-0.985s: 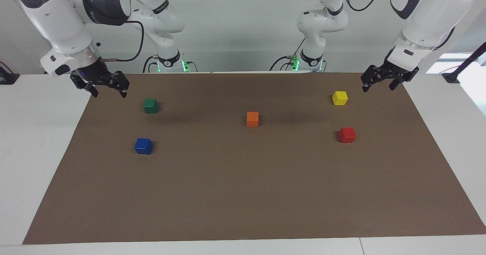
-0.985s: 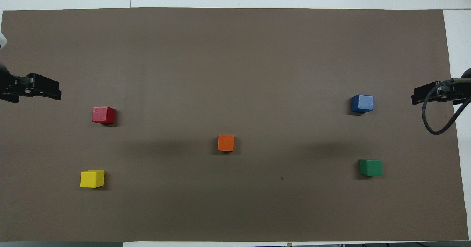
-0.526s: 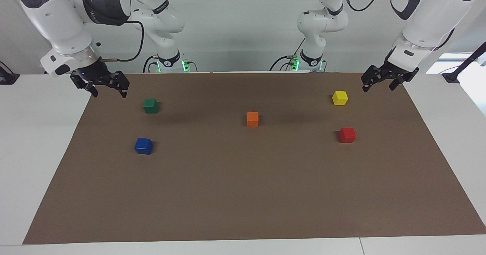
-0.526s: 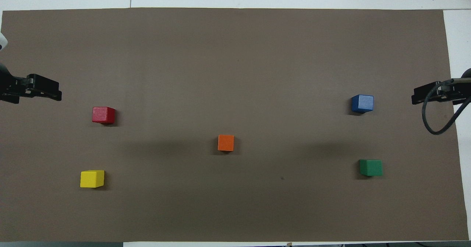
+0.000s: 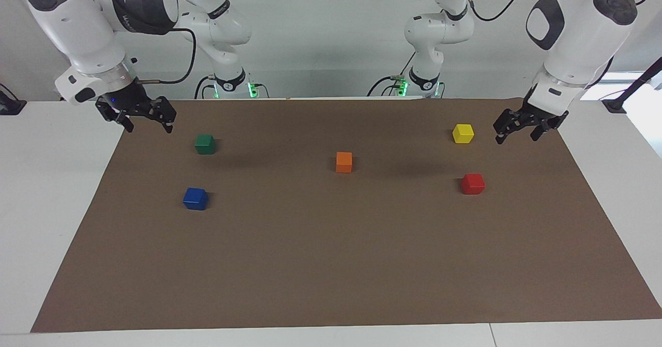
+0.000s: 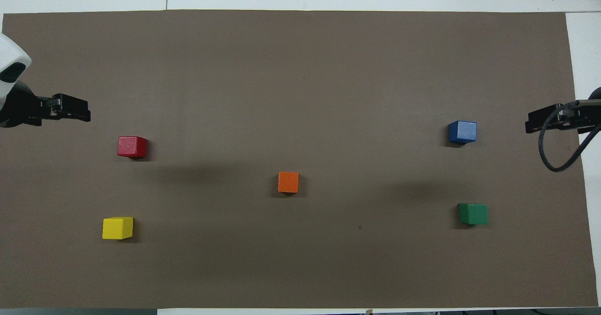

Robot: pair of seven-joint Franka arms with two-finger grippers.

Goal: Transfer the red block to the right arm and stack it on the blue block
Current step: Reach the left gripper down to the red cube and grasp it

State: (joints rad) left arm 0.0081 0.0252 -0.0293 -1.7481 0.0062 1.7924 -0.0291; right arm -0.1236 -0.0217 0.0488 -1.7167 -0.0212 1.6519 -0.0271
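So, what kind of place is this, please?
Probably a robotics lab: two white robot arms at a white table, a brown mat, and small coloured cubes such as the red block.

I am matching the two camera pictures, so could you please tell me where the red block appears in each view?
Facing view: red block at mid-right, below the yellow block.
Overhead view: red block at mid-left, above the yellow block.
Shared landmark: the central orange block.
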